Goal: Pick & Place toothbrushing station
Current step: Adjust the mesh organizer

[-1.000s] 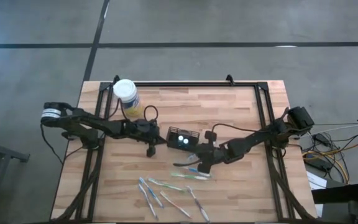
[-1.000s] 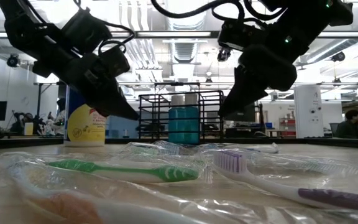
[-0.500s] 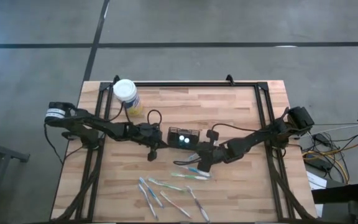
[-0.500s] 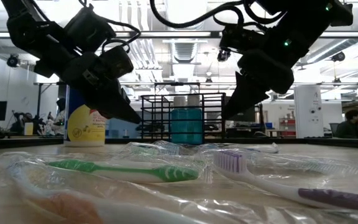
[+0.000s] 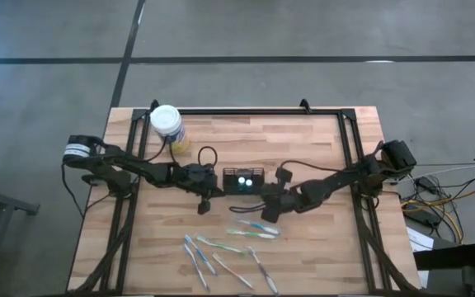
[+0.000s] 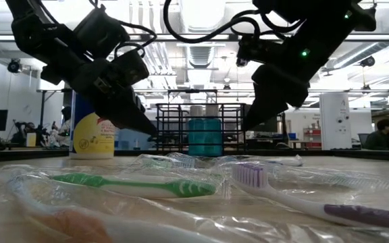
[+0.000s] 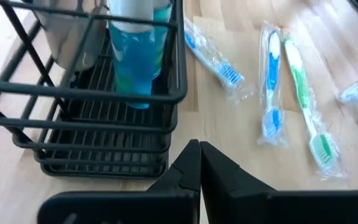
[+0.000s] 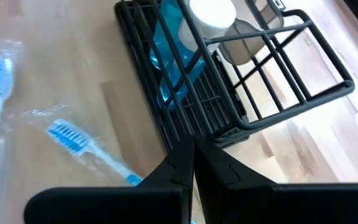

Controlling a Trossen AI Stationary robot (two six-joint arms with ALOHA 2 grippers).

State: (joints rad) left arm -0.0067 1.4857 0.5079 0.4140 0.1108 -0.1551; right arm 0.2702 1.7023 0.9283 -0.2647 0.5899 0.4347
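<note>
The toothbrushing station, a black wire caddy, stands mid-table on its flat base and holds two blue white-capped bottles and a pale cup. Several wrapped toothbrushes lie flat on the wood on its near side. My left gripper is shut and hangs above the table just off the caddy's near left corner. My right gripper is shut too, slanting down off the caddy's near right corner. In the low view their tips flank the caddy.
A yellow jar with a white lid stands at the far left, behind my left arm. Black frame rails run along the table's left, right and far sides. Bare wood shows beyond the caddy.
My right gripper has turned a little at the wrist and stays shut beside the caddy. The caddy has turned a little and shifted slightly to the right; the toothbrushes have kept their places.
</note>
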